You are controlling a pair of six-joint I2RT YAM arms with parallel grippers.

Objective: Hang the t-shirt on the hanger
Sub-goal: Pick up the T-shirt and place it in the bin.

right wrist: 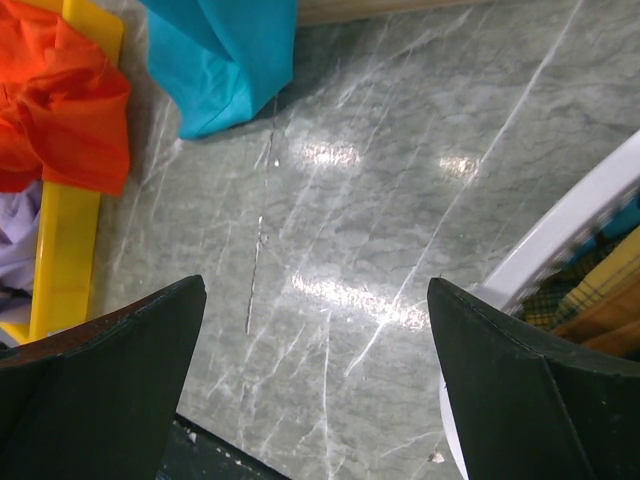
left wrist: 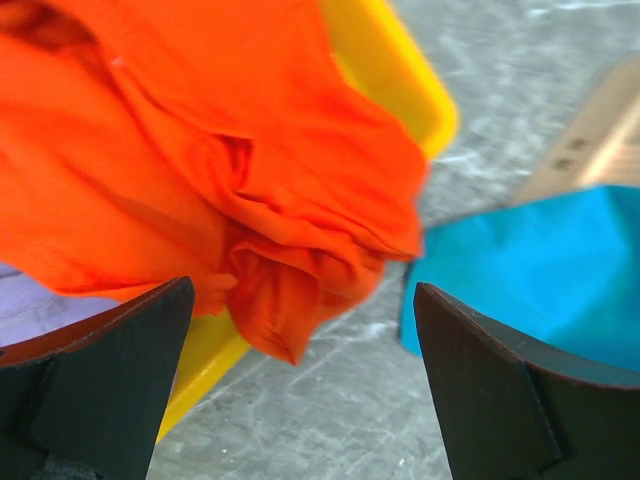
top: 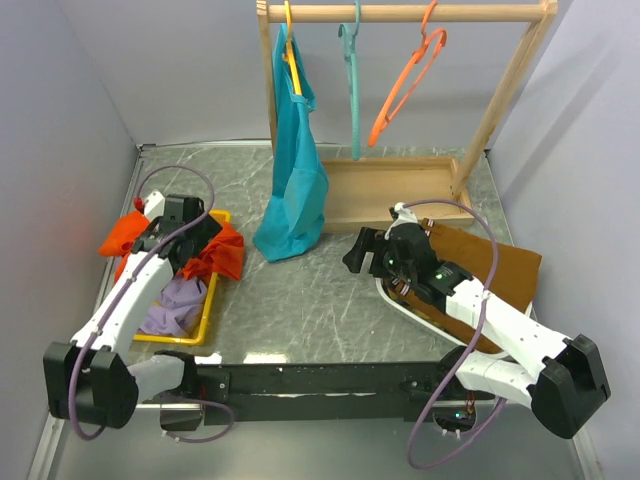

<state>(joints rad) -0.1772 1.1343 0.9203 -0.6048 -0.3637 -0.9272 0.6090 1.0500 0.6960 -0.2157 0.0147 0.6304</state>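
Observation:
The orange-red t-shirt [top: 218, 252] lies crumpled in the yellow tray [top: 208, 315] at the left and spills over its rim; it fills the left wrist view [left wrist: 200, 170] and shows in the right wrist view [right wrist: 60, 100]. The orange hanger [top: 405, 85] hangs by its hook on the wooden rail [top: 400, 12] at the back. My left gripper [top: 195, 240] is open and empty just above the shirt, its jaws wide apart [left wrist: 300, 340]. My right gripper [top: 355, 255] is open and empty over bare table [right wrist: 315, 330].
A teal t-shirt [top: 292, 190] hangs on a yellow hanger [top: 289, 40]; a teal hanger [top: 352, 70] hangs beside it. A lilac cloth [top: 178, 300] lies in the tray. The rack's wooden base [top: 385, 190], a white basket [top: 420, 310] and a brown board [top: 500, 265] are at the right.

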